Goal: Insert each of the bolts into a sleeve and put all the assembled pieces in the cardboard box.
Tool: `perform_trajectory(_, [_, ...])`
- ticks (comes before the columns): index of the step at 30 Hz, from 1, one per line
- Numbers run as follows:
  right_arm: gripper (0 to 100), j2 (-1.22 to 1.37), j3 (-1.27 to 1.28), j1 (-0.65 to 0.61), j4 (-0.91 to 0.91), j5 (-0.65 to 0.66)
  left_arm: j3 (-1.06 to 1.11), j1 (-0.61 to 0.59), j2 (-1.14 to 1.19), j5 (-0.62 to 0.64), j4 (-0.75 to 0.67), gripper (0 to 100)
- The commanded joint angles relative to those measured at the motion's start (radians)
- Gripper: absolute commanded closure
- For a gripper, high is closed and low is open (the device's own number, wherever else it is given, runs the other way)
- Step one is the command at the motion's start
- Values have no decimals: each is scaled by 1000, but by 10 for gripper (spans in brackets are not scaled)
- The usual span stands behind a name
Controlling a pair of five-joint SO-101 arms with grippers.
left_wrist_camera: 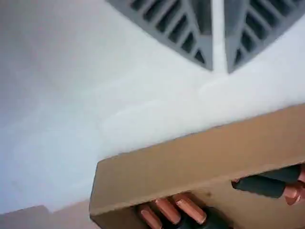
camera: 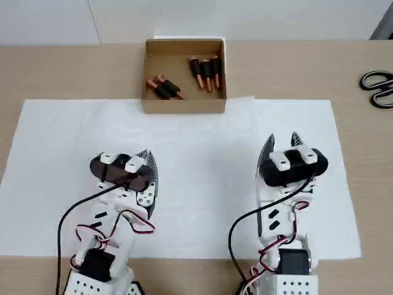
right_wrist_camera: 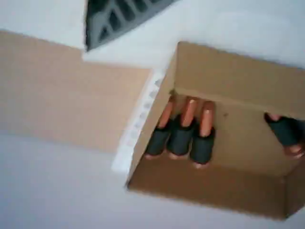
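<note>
The cardboard box (camera: 184,106) stands at the back middle of the table. Inside lie assembled pieces, copper bolts in black sleeves: three side by side (camera: 206,72) on its right, a smaller cluster (camera: 164,88) on its left. My left gripper (camera: 147,161) rests shut and empty over the white sheet, short of the box. The left wrist view has its tips (left_wrist_camera: 219,69) near the box wall (left_wrist_camera: 200,152), with bolts (left_wrist_camera: 171,210) behind. My right gripper (camera: 283,140) is open and empty. The right wrist view shows one finger (right_wrist_camera: 119,19), the box (right_wrist_camera: 228,71) and the three pieces (right_wrist_camera: 183,133).
A white paper sheet (camera: 202,153) covers most of the wooden table between the arms and the box. Black-handled scissors (camera: 377,86) lie at the far right edge. Cables trail from both arm bases at the front.
</note>
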Motion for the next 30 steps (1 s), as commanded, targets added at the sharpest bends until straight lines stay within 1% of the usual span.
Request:
perform_trajectory(1, [844, -12, 2, -61, 133, -20, -4, -5, -9, 0, 66, 994])
perform_trajectory(5, [844, -13, 2, -131, 272, -20, -4, -6, -9, 0, 120, 994])
perform_trajectory(8, [844, -13, 2, -128, 326, -21, -2, -6, -9, 0, 146, 994])
perform_trajectory(15, [844, -13, 2, -130, 521, -23, -2, -6, -9, 0, 267, 994])
perform_trajectory(30, [843, -13, 2, -130, 526, -18, -2, -6, -9, -3, 272, 994])
